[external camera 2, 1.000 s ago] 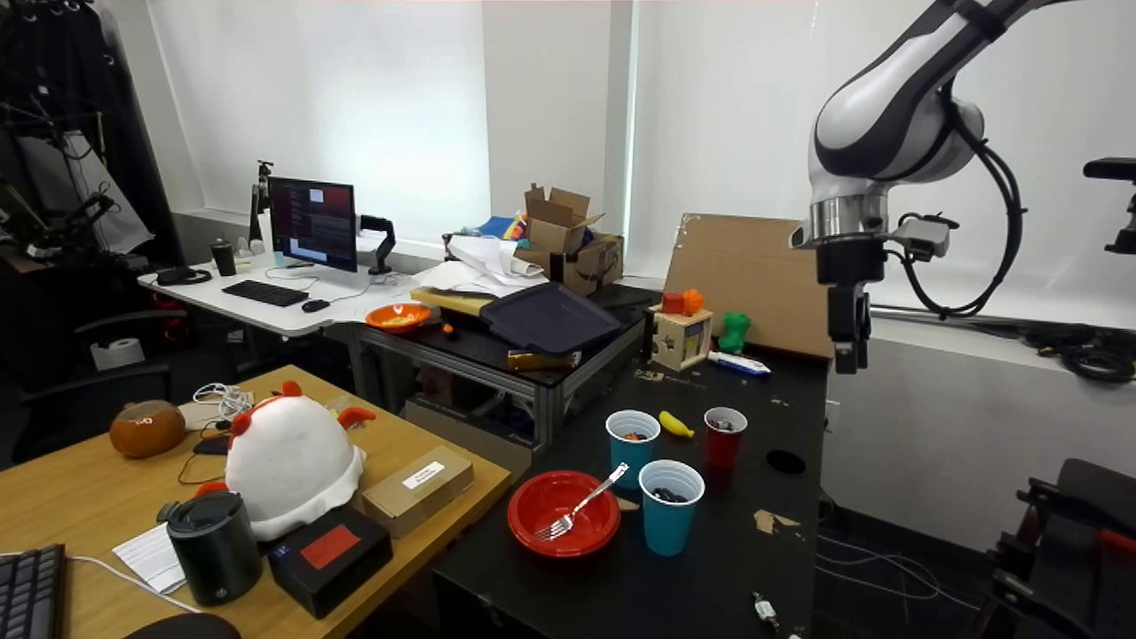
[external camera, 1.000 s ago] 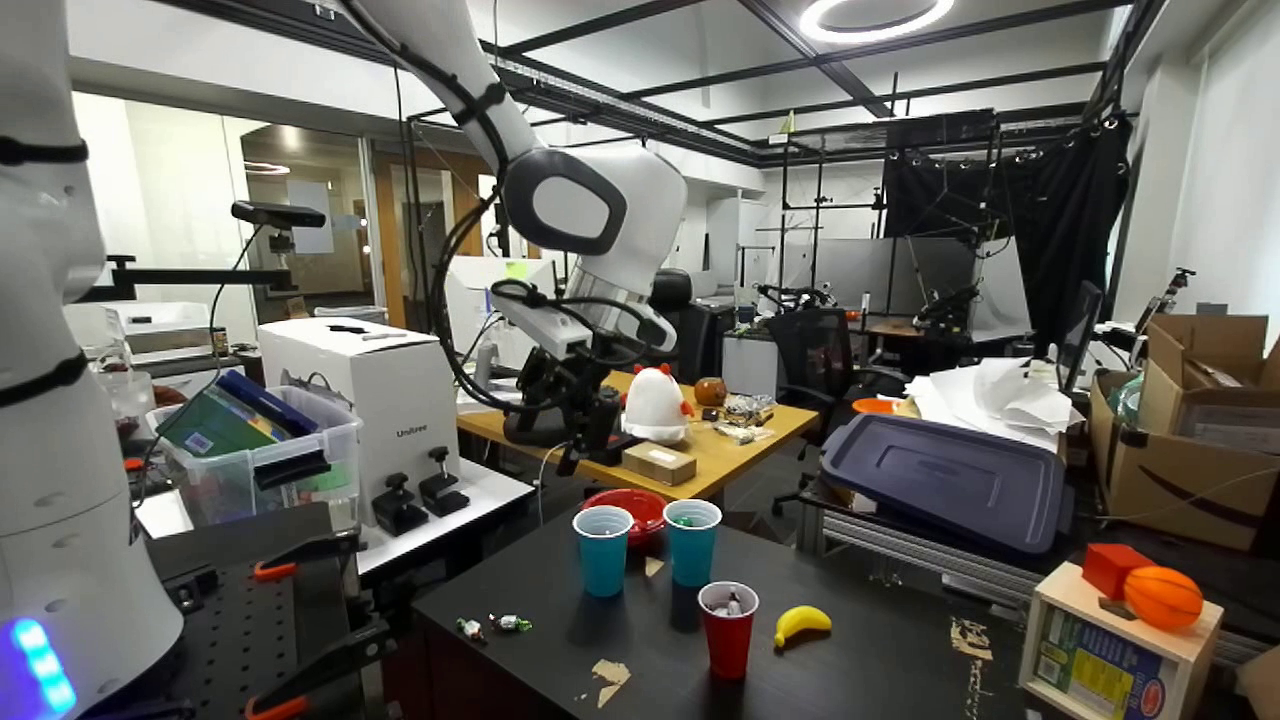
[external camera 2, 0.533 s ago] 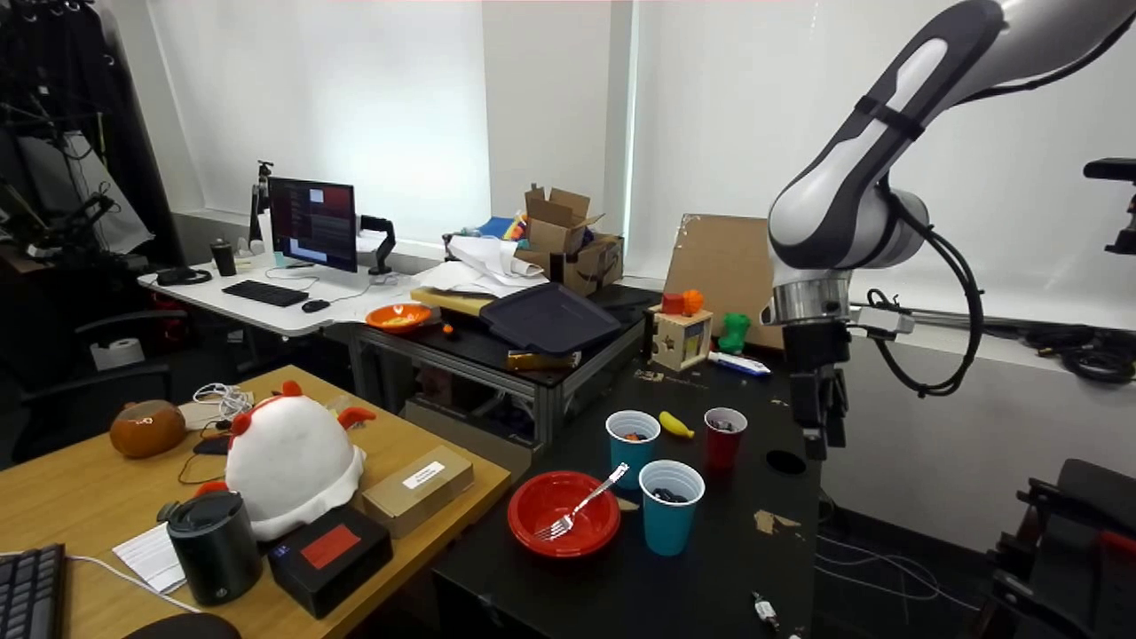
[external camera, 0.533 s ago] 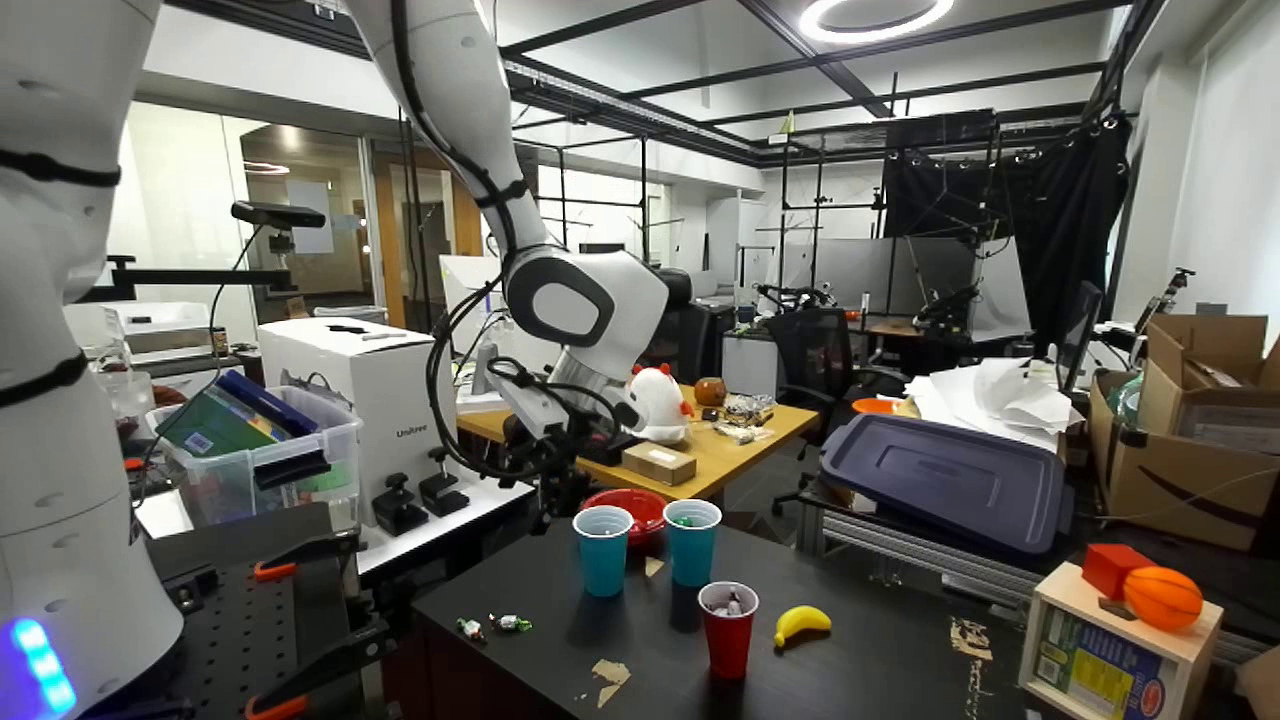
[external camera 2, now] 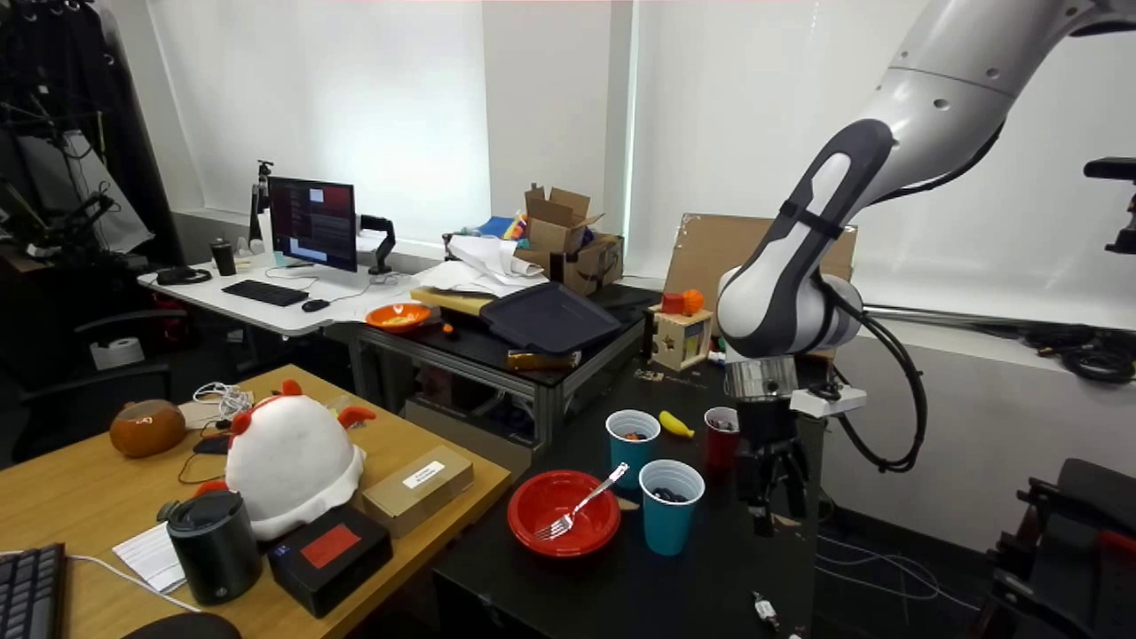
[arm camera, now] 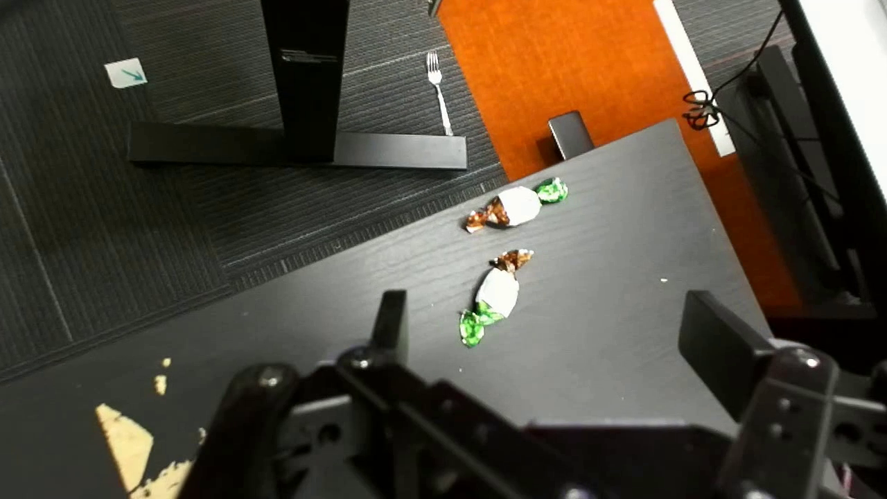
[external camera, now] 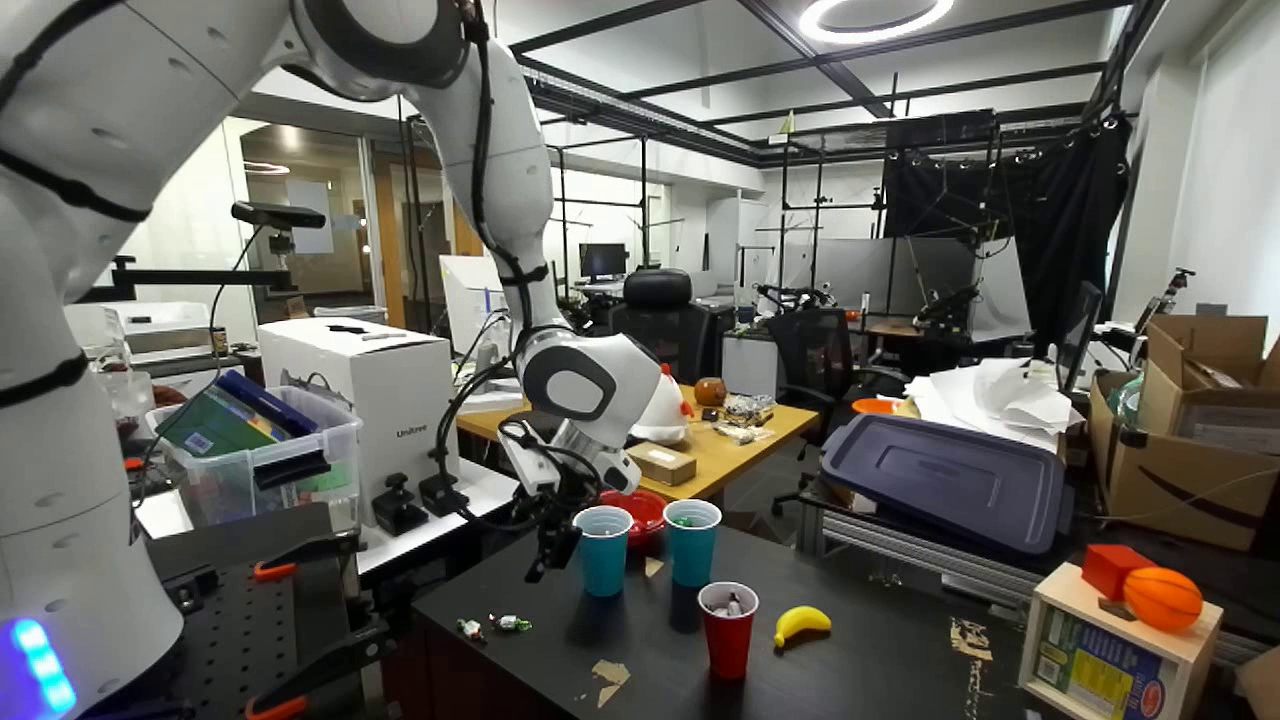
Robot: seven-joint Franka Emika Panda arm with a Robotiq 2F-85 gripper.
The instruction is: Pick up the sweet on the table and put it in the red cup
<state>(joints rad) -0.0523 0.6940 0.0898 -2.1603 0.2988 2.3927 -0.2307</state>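
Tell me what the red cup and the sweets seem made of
Red cup: probably smooth plastic, going by its even colour and white rim, though coated paper is possible.
Sweets: wrapped in likely foil or metallic film, crinkled; their green and brown ends glitter.

Looks nice and bright in both exterior views — gets light from a ceiling ring lamp (external camera: pixel 870 36), plus a hot glow on the white shades (external camera 2: pixel 399 133). Goes blown-out on the sweets (arm camera: pixel 497 291) in the wrist view — kinda blurry low on the gripper (arm camera: pixel 549 319).
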